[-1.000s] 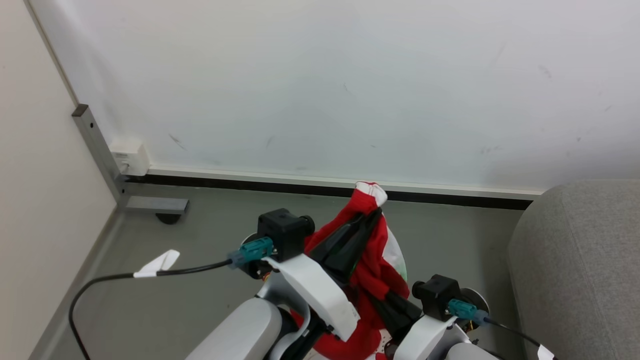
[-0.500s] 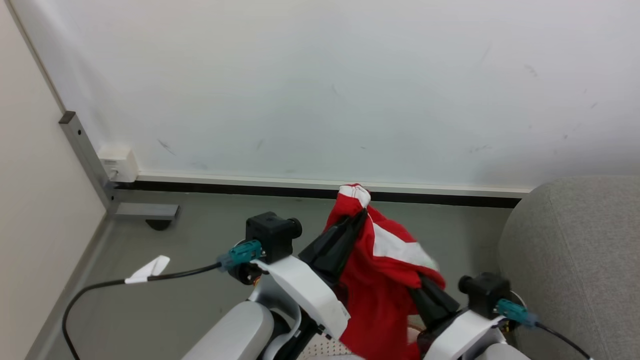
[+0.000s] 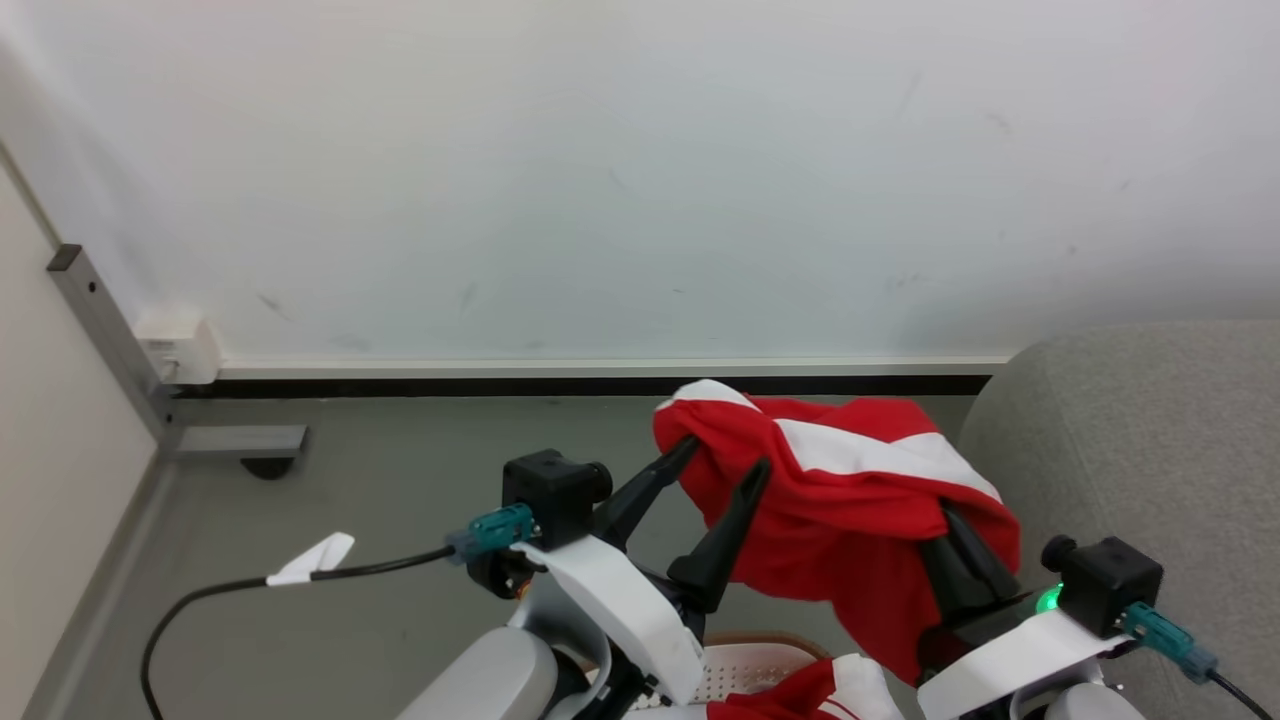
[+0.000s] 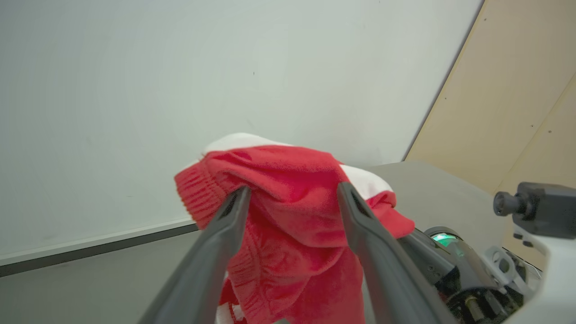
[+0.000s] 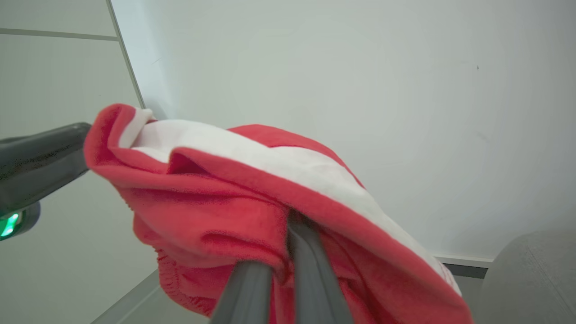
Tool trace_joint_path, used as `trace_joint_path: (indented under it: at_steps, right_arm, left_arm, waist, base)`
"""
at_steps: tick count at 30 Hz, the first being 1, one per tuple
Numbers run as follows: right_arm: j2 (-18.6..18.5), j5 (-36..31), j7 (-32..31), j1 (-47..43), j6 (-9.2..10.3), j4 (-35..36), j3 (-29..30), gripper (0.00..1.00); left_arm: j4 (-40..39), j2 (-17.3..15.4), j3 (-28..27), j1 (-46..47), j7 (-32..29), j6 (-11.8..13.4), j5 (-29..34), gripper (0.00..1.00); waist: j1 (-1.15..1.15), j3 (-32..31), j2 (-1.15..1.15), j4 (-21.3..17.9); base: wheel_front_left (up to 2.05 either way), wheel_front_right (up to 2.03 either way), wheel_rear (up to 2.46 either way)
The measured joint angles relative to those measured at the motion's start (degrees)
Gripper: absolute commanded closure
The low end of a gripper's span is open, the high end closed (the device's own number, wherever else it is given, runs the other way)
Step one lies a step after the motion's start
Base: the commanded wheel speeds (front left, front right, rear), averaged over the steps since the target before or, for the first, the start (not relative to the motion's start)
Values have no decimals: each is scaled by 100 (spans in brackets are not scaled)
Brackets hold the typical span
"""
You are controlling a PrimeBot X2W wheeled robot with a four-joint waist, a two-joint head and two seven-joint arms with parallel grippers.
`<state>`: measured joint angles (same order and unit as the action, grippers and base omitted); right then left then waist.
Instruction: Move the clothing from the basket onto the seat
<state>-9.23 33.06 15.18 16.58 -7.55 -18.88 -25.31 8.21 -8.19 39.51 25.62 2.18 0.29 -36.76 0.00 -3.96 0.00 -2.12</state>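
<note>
The grey seat [image 3: 1130, 430] rises at my right; as far as I can see, nothing has landed on it yet. The basket [image 3: 745, 665] sits low before me with a second garment [image 3: 800, 695] lying in it. One red garment [image 3: 850, 500] hangs beside the seat, out of the basket. My right tool [image 3: 950, 525] is pinched shut on it. My left tool [image 3: 726, 456] gapes wide, gripping nothing. Both pieces remain to be placed.
</note>
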Motion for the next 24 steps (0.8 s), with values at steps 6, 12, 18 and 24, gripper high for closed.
trace_joint_path:
  at_steps: [6, 12, 18, 24]
  right_arm:
    - [-66, -152, -1, -93, 0, 214, 502, 100]
    - [-188, -281, 0, -166, 0, 357, 776, 100]
    - [-252, -359, -1, -265, 0, 467, 867, 100]
    - [-282, -377, -1, -299, 0, 601, 891, 100]
  left_arm:
    - [65, 29, 68, -61, 53, 2, -7, 0]
    - [70, 27, 116, -101, 147, -1, -7, 0]
    - [38, 12, 172, -102, 304, -38, 55, 0]
    - [109, -24, 347, -101, 503, -108, 300, 0]
  waist:
    - [0, 10, 0, -242]
    - [0, 46, 0, -552]
    - [0, 123, 0, -942]
    - [0, 227, 0, -1401]
  base:
    - [0, 0, 0]
    - [0, 0, 0]
    - [0, 0, 0]
    - [0, 0, 0]
